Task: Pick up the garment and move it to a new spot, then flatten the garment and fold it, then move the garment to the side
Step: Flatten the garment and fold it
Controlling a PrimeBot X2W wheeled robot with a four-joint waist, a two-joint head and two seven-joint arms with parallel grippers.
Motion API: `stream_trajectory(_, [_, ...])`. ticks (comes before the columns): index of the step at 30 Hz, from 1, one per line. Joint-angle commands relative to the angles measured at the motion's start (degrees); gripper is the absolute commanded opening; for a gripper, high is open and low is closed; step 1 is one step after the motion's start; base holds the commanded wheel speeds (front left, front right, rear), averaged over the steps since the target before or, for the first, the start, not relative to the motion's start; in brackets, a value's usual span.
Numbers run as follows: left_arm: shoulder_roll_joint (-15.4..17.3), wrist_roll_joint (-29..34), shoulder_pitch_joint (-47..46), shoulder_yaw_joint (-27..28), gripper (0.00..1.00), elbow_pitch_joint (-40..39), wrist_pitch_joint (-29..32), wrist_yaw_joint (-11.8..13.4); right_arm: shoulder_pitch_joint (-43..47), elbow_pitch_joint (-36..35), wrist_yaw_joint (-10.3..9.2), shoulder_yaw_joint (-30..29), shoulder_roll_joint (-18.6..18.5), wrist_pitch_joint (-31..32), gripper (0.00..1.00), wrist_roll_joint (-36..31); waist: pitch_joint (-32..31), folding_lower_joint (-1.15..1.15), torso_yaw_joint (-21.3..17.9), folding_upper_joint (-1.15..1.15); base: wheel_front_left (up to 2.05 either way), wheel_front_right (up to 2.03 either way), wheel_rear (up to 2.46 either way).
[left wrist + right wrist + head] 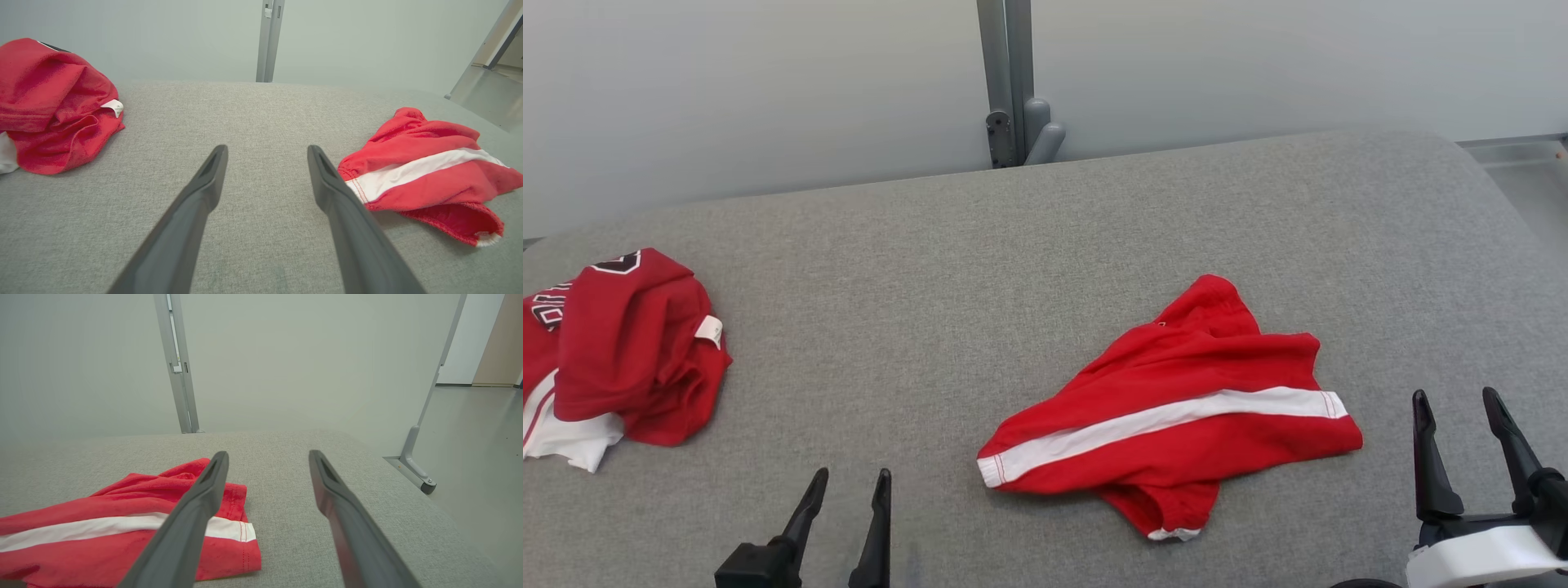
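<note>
The garment is a pair of red shorts with a white stripe, lying crumpled and part-folded on the grey padded table, right of centre. My left gripper hovers open at the near edge, left of the garment's stripe end, with nothing between its fingers. In the left wrist view the garment lies just right of the left gripper. My right gripper is open and empty off the garment's right end. In the right wrist view the garment lies under and left of the right gripper.
A second red garment with white parts and a label lies bunched at the table's left edge, and it appears as this red heap in the left wrist view. A grey post rises behind the table. Bare floor lies beyond the table's right edge.
</note>
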Motion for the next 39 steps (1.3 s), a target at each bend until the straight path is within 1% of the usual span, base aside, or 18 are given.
stream_trajectory(1, [-1.0, 2.0, 1.6, 2.5, 1.0, 0.0, 0.0, -1.4, 1.0, 0.3, 0.0, -0.6, 0.1, -0.2, 1.0, -0.6, -0.4, 0.0, 0.4, 0.0, 0.0, 0.0, 0.0])
stream_trajectory(2, [-1.6, 3.0, 2.2, 3.9, 1.0, -0.1, 0.0, -2.1, 1.1, 0.3, 0.0, -0.8, 0.2, -0.2, 1.0, -0.8, -0.5, 0.0, 0.5, 0.0, 0.0, 0.0, 0.0])
stream_trajectory(3, [-1.6, 3.0, 2.2, 3.9, 1.0, -0.1, 0.0, -2.1, 1.1, 0.3, 0.0, -0.8, 0.2, -0.2, 1.0, -0.8, -0.5, 0.0, 0.5, 0.0, 0.0, 0.0, 0.0])
stream_trajectory(6, [-3.7, 5.5, 3.5, 8.0, 1.0, -0.3, 0.0, -4.1, 0.9, 0.4, 0.0, -1.3, 0.3, -0.2, 1.0, -1.3, -0.4, 0.0, 0.7, 0.0, 0.0, 0.0, 0.0])
stream_trajectory(8, [-5.0, 7.2, 4.0, 10.7, 1.0, -0.1, 0.0, -5.0, 0.7, 0.6, 0.0, -1.3, 0.5, -0.2, 1.0, -1.6, -0.4, 0.0, 0.8, 0.0, 0.0, 0.0, 0.0])
stream_trajectory(14, [-8.2, 9.6, 4.6, 17.8, 1.0, 0.6, 0.0, -8.2, -0.1, 1.3, 0.0, -0.3, 0.8, -0.2, 1.0, -1.7, -0.3, 0.0, 1.2, 0.0, 0.0, 0.0, 0.0])
stream_trajectory(21, [-10.3, 12.0, 4.8, 21.4, 1.0, 1.3, 0.0, -11.0, -0.3, 1.5, 0.0, 0.1, 0.8, -0.2, 1.0, -1.6, -0.3, 0.0, 1.7, 0.0, 0.0, 0.0, 0.0])
stream_trajectory(28, [-11.4, 13.2, 4.2, 22.1, 1.0, 2.0, 0.0, -12.0, -0.7, 1.9, 0.0, 0.8, 0.9, -0.2, 1.0, -0.9, 0.1, 0.0, 1.9, 0.0, 0.0, 0.0, 0.0])
stream_trajectory(31, [-11.6, 12.3, 3.7, 20.8, 1.0, 3.8, 0.0, -12.2, -1.5, 2.2, 0.0, 0.5, 1.0, -0.2, 1.0, -0.4, 0.5, 0.0, 1.9, 0.0, 0.0, 0.0, 0.0])
stream_trajectory(32, [-11.7, 11.1, 2.8, 19.1, 1.0, 6.0, 0.7, -12.3, -2.2, 3.0, 0.0, 0.3, 0.7, -0.2, 1.0, -0.7, 1.1, 0.0, 1.8, 0.0, 0.0, 0.0, 0.0])
stream_trajectory(35, [-11.8, 9.0, 0.4, 17.2, 1.0, 7.1, 5.4, -12.4, -4.1, 6.6, -0.02, 0.5, -0.1, 0.1, 1.0, -1.5, 2.2, 0.0, 2.0, 0.0, 0.0, 0.0, 0.0])
stream_trajectory(38, [-12.0, 6.4, -1.5, 15.3, 1.0, 5.7, 11.5, -11.1, -7.3, 9.6, -0.04, 0.2, -0.7, 4.9, 1.0, -1.8, 3.7, 0.0, 2.0, 0.0, 0.0, 0.0, 0.0])
stream_trajectory(39, [-12.0, 5.3, -2.0, 14.8, 1.0, 5.0, 13.6, -10.2, -8.4, 10.7, -0.03, 0.0, -0.6, 7.3, 1.0, -1.6, 4.2, 0.0, 1.9, 0.0, 0.0, 0.0, 0.0])
